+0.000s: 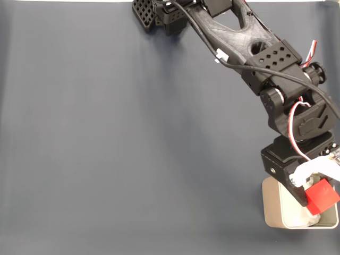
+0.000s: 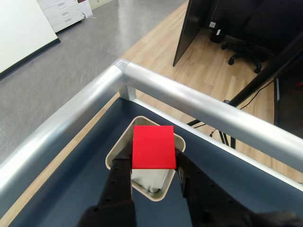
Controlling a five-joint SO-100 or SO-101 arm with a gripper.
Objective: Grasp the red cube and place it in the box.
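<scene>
The red cube is held in the air right above the box, a beige container with rounded corners near the table's corner. My gripper is shut on the cube, one black finger on each side of it in the wrist view. White lumpy padding shows inside the box under the cube. In the fixed view the arm comes down from the top and covers part of the box.
The dark blue table top spreads wide to the left of the box in the fixed view. A silver metal rail borders the table just beyond the box, with floor and an office chair past it.
</scene>
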